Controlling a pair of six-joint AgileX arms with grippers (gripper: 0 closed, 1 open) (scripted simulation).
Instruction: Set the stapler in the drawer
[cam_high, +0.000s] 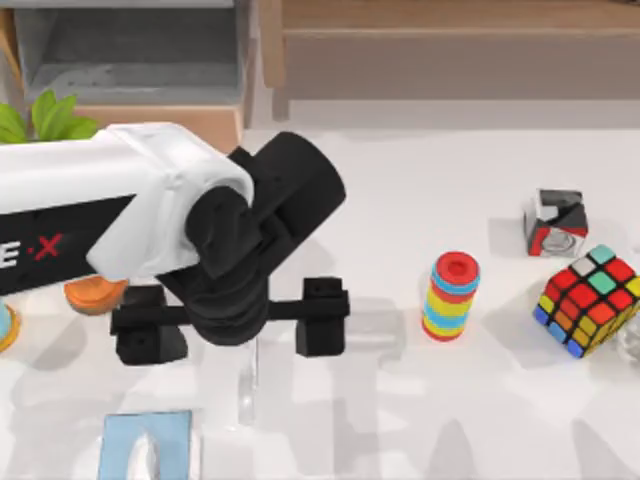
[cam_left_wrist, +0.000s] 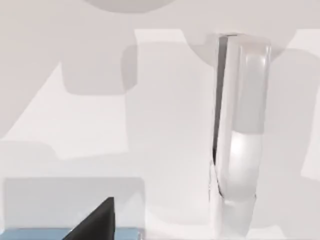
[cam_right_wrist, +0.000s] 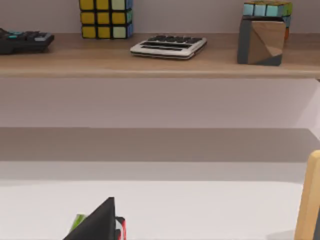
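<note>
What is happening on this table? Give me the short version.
The left arm reaches out over the middle of the white table, its pincer open and hanging above the stapler, a pale glassy bar lying flat and not yet gripped. The left wrist view shows the same stapler on the tabletop. The drawer stands open at the back left with nothing in it yet. The striped ring stack and colour cube sit untouched on the right.

Item counts on desk and shelf
One stapler, one drawer, one ring stack, one tissue box, three colour cubes, two keyboards.
</note>
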